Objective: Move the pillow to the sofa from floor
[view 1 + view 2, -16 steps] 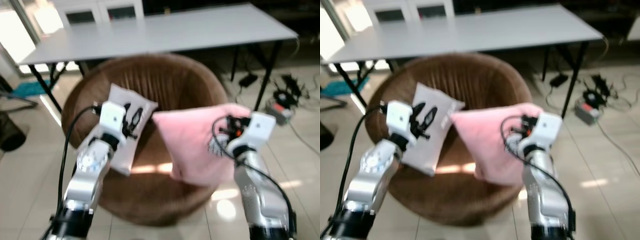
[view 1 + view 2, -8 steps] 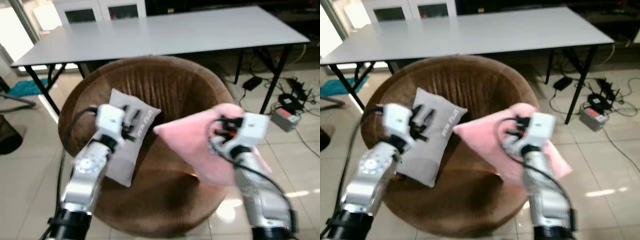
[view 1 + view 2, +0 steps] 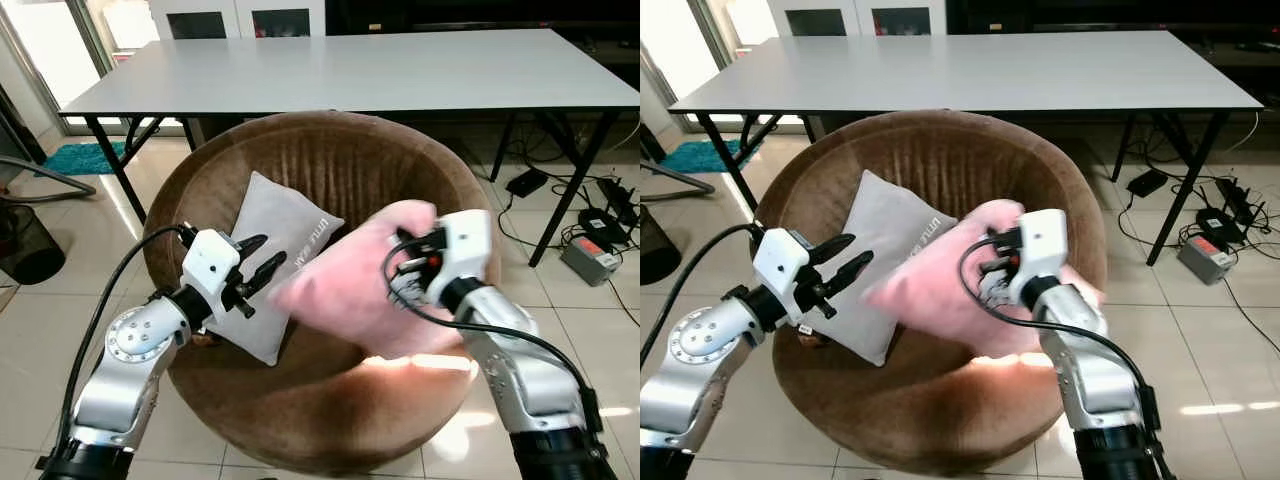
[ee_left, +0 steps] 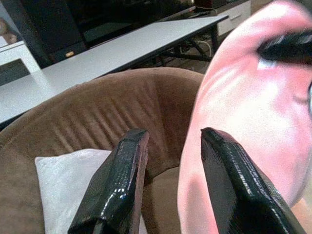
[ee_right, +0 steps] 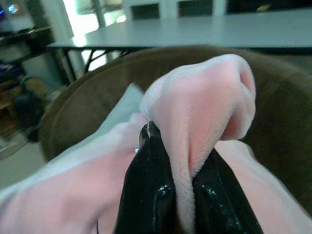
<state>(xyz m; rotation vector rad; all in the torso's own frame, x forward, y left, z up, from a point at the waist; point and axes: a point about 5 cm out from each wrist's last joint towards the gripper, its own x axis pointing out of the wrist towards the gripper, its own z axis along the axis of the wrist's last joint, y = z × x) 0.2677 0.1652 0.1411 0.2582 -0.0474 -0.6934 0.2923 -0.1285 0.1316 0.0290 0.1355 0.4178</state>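
A pink pillow (image 3: 345, 290) hangs over the bowl of a round brown sofa chair (image 3: 330, 160). My right gripper (image 3: 405, 268) is shut on the pillow's upper corner, and the right wrist view has pink fabric (image 5: 195, 122) bunched between its black fingers (image 5: 151, 195). My left gripper (image 3: 258, 268) is open just left of the pillow, in front of a grey pillow (image 3: 275, 225) that leans on the chair's left inner wall. In the left wrist view the open fingers (image 4: 119, 190) stand beside the pink pillow (image 4: 253, 112).
A long white table (image 3: 340, 70) stands right behind the chair. Cables and a power box (image 3: 590, 258) lie on the tiled floor at the right. A dark bin (image 3: 28, 255) and a teal mat (image 3: 75, 158) are at the left.
My right gripper has carried the pink pillow left and inward over the chair's seat. The camera has shifted, so the whole scene sits differently in frame.
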